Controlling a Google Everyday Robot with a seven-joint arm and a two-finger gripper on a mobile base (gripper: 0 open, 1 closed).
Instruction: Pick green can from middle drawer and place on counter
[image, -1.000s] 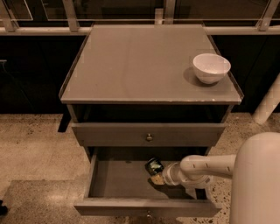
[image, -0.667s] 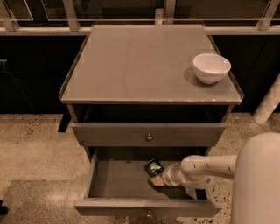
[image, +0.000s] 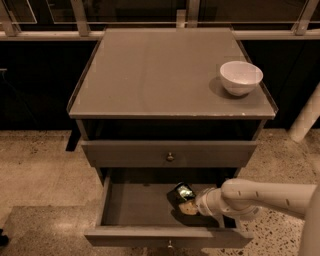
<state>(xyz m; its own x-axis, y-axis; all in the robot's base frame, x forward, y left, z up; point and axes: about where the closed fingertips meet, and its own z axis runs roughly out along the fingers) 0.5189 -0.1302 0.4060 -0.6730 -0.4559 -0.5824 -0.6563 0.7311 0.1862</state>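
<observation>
Treat the task as being at its pick stage. The middle drawer (image: 135, 209) stands pulled out toward the near side, below the closed upper drawer front (image: 130, 153), so access is already gained. The green can (image: 183, 193) lies inside the middle drawer, right of centre, on the drawer floor or just above it. The arm (image: 265, 197) reaches in from the right, and the tool (image: 189, 206) sits inside the drawer at the can's near-right side, touching it. The tool is clenched on the can, not released. The lift out of the drawer, the transfer upward and the placing are all left to do. The surface (image: 150, 75) on top of the cabinet carries only a white bowl (image: 241, 77) at its right side, well apart from the bare area to the left. The can does not appear to stand square. Its lit green part faces up and to the far right, and its darker part lies toward the near left. Judge the long axis as tilted across that diagonal, but note that the view does not settle the exact lean.
</observation>
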